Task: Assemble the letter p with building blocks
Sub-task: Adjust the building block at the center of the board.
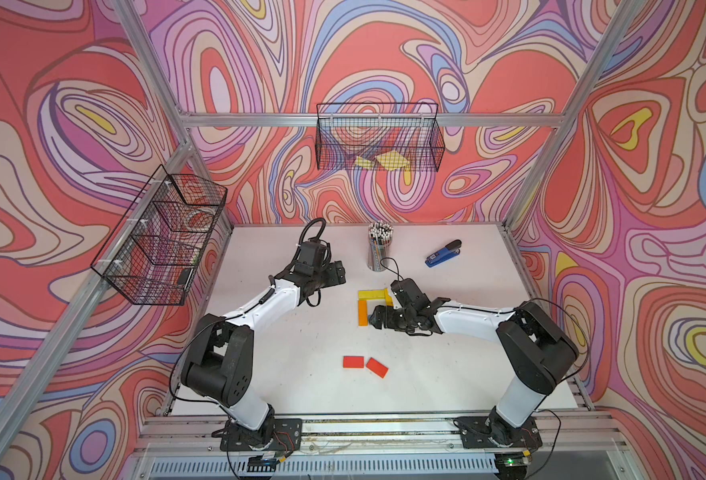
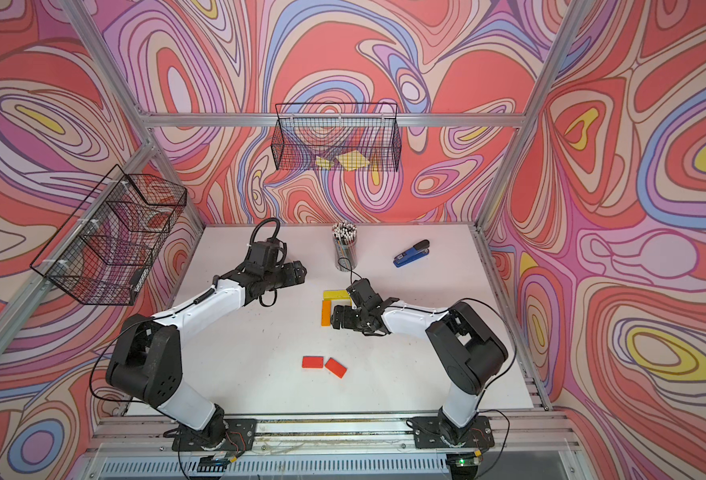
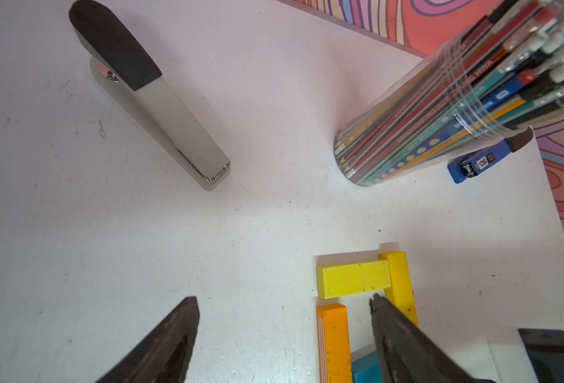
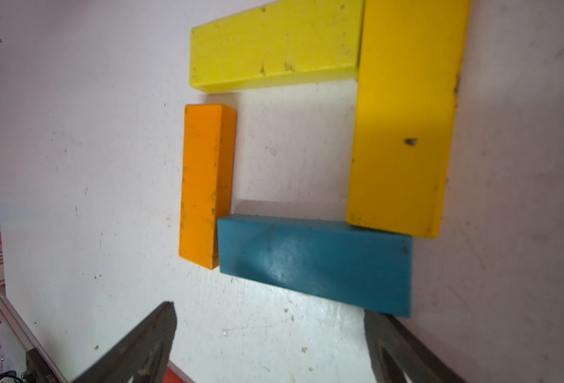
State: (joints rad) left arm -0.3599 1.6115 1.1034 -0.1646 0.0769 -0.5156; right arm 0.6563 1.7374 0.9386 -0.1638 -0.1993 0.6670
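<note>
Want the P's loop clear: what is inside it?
Bare table, ringed by the yellow block, gold block, teal block and orange block. In both top views the right gripper covers part.

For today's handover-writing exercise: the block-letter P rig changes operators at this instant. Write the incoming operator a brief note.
Left gripper: open, empty.
Right gripper: open, empty, poised by the teal block.
Done: lemon-yellow block, deeper yellow block, teal block and orange block lie in a square outline, the P's loop and upper stem.
Left: level red block and slanted red block lie loose, apart from the outline; they likely go below the orange block as lower stem.
</note>
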